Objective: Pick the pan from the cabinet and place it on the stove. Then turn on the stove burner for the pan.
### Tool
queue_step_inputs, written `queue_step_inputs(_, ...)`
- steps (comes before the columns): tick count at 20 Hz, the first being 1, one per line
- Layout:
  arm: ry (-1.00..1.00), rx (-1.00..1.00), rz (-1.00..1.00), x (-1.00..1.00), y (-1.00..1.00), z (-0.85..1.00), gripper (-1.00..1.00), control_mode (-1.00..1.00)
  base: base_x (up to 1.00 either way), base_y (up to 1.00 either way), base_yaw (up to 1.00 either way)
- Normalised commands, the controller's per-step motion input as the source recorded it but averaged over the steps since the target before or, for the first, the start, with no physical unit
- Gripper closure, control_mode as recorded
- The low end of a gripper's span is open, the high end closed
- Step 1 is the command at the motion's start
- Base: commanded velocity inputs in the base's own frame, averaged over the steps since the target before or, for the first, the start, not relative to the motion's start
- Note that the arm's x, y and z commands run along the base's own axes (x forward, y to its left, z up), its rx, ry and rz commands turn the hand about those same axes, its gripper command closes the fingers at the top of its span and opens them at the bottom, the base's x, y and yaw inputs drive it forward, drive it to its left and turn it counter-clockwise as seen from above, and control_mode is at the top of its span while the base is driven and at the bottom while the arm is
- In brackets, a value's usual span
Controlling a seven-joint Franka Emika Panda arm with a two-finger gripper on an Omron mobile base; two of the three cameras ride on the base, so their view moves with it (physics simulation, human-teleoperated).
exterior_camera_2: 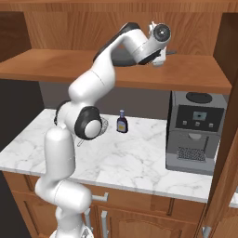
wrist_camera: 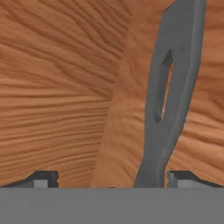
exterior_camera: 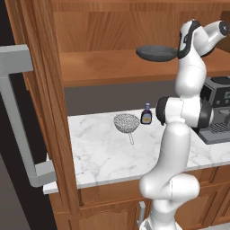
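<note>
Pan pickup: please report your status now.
Gripper open, above the pan handle, not gripping yet. Pan on the cabinet shelf. Nothing seen between fingers and handle.

The pan (exterior_camera: 156, 53) is being carried by the cabinet (exterior_camera: 108, 67) shelf. A strainer (exterior_camera: 126, 122), a small bottle (exterior_camera: 146, 115) and a coffee machine (exterior_camera_2: 195, 132) are being borne by the marble worktop (exterior_camera: 103, 157).

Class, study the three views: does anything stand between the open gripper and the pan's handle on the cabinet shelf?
Nothing visible does. The gripper is open, and the pan's handle runs up between its fingertips over bare cabinet wood.
</note>
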Motion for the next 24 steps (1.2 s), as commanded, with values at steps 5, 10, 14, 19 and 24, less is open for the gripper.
queue_step_inputs(5, 0.00, 0.09, 0.00, 0.27, -0.21, -0.21, -1.00, -1.00, 0.00, 0.00, 0.00)
queue_step_inputs(10, 0.00, 0.01, 0.00, 0.30, -0.29, -0.22, -1.00, -1.00, 0.00, 0.00, 0.00)
queue_step_inputs(14, 0.00, -0.01, 0.00, 0.30, -0.22, -0.27, -1.00, -1.00, 0.00, 0.00, 0.00)
queue_step_inputs(19, 0.00, -0.07, 0.00, 0.21, -0.25, -0.28, -1.00, -1.00, 0.00, 0.00, 0.00)
queue_step_inputs(24, 0.00, -0.09, 0.00, 0.09, -0.24, -0.26, -1.00, -1.00, 0.00, 0.00, 0.00)
